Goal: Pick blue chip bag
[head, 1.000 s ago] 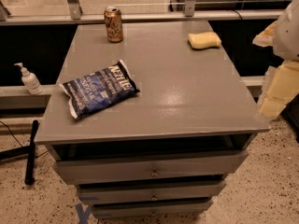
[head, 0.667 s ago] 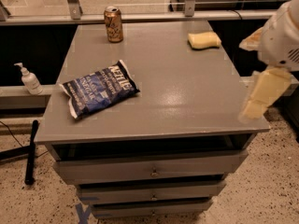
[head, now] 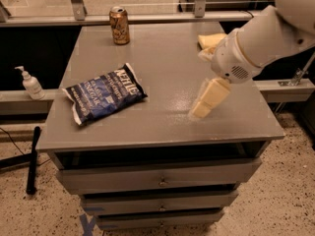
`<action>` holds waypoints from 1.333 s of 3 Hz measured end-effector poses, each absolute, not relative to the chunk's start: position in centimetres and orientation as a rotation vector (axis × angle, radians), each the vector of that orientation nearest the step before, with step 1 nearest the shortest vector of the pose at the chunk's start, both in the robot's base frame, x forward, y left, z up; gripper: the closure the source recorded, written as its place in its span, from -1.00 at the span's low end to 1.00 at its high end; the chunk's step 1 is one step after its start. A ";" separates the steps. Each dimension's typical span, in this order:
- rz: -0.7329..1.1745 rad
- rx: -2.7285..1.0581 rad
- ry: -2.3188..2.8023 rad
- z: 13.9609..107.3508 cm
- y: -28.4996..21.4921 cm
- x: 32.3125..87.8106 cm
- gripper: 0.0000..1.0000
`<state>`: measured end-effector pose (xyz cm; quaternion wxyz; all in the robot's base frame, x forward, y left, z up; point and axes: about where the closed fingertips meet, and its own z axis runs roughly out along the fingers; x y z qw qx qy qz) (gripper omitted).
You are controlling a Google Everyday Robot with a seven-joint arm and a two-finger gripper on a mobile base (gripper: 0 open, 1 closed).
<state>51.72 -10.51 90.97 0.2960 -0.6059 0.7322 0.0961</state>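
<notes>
The blue chip bag (head: 104, 99), dark navy foil with white "KETTLE" lettering, lies flat on the left part of the grey table top (head: 167, 68). My gripper (head: 199, 113), cream-coloured, hangs from the white arm (head: 256, 41) that reaches in from the upper right. It is just above the table's right-middle, well to the right of the bag and not touching it. Nothing shows in the gripper.
A brown drink can (head: 119, 25) stands at the table's back left. A yellow sponge (head: 210, 40) lies at the back right, partly behind my arm. A white pump bottle (head: 31, 84) stands on a ledge to the left. Drawers (head: 160, 181) sit under the table top.
My arm and gripper have swung in from beyond the table's right edge to over the table top, moving left toward the bag. The bag, can and sponge have not moved.
</notes>
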 end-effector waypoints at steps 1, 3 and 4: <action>0.374 -1.552 1.872 89.4 -5.8 54.6 -1.00; 0.529 -1.475 1.807 86.3 1.1 57.2 -1.00; 0.585 -1.451 1.783 85.4 3.9 57.9 -1.00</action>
